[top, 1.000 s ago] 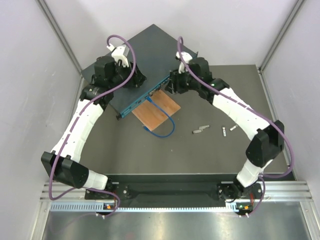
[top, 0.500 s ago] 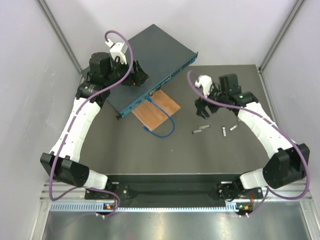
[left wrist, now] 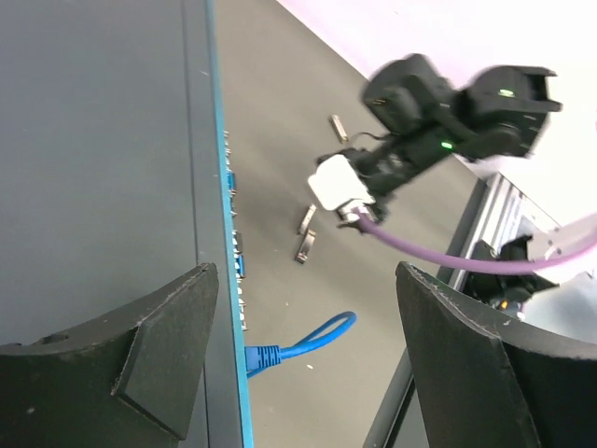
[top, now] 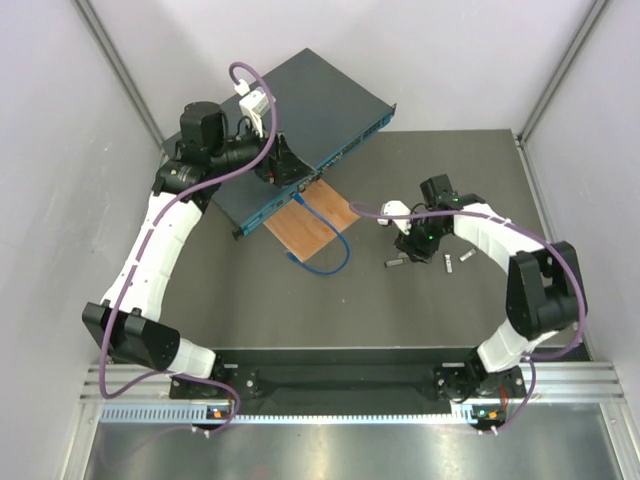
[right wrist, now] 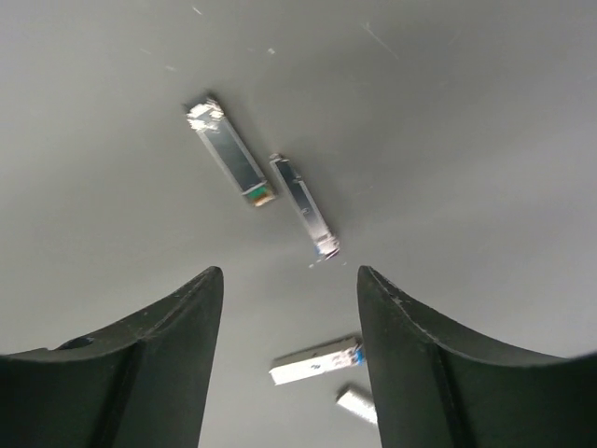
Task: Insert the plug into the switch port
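- The switch (top: 300,105) lies at an angle at the far left of the table (top: 400,320), its port row facing the near right.
- A wooden board (top: 312,222) lies flat just beside that port face.
- The left gripper (left wrist: 303,273) hangs over the switch's port edge, jaws spread wide and empty.
- The right gripper (right wrist: 289,273) hovers over the table, jaws apart, gripping nothing.
- A blue cable (left wrist: 312,338) loops out from the port face (connector against it).
- Four plugs (right wrist: 229,154) lie scattered under the right gripper, well apart from the switch.

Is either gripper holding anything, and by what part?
Nothing is held: the left gripper is open over the switch; the right gripper is open above the plugs.
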